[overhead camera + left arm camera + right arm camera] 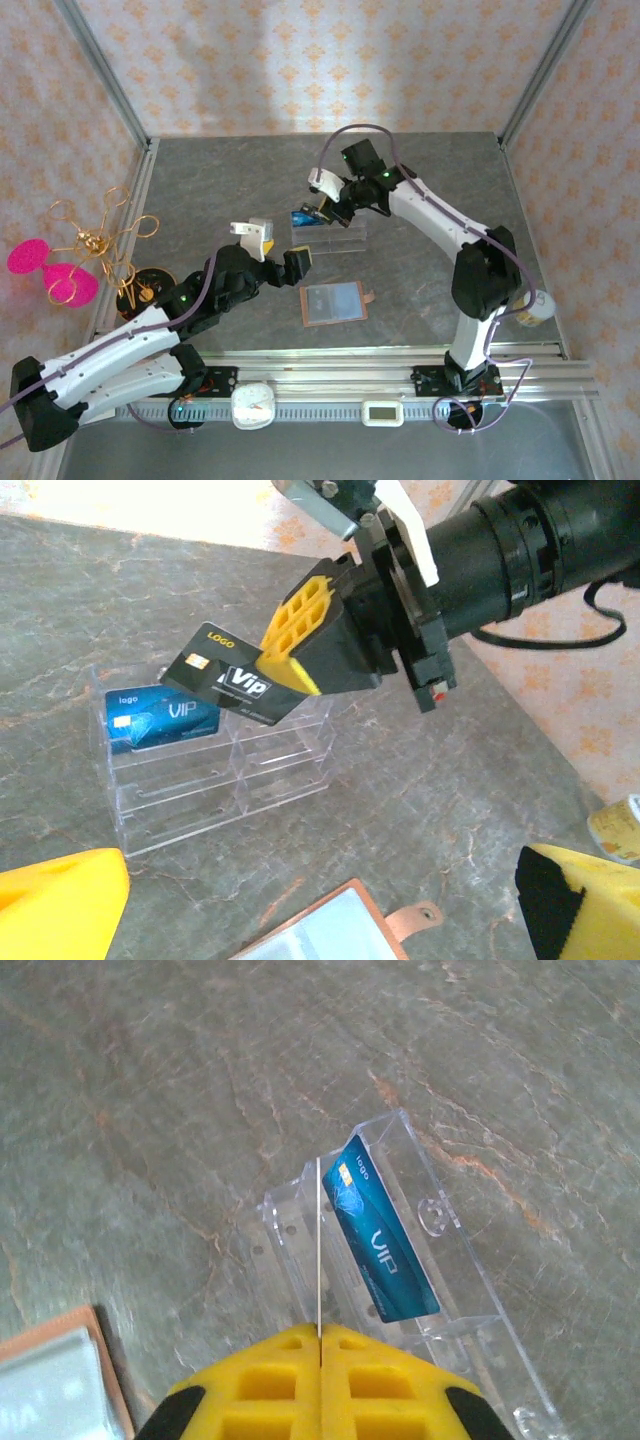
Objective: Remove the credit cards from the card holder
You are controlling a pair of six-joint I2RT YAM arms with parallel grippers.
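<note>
Right claw [278, 675] clamped on dark card [222, 680], card tilted above clear rack [250, 780]. Right arm elbowed high, wrist pitched down. Left claw [276, 249] spread wide, empty, arm stretched high toward rack. Cards: at least three. The bright blue card [380, 1245] stands in rack. One card holder [333, 302] lies open on counter [200, 190], pocket still holding a card.
</note>
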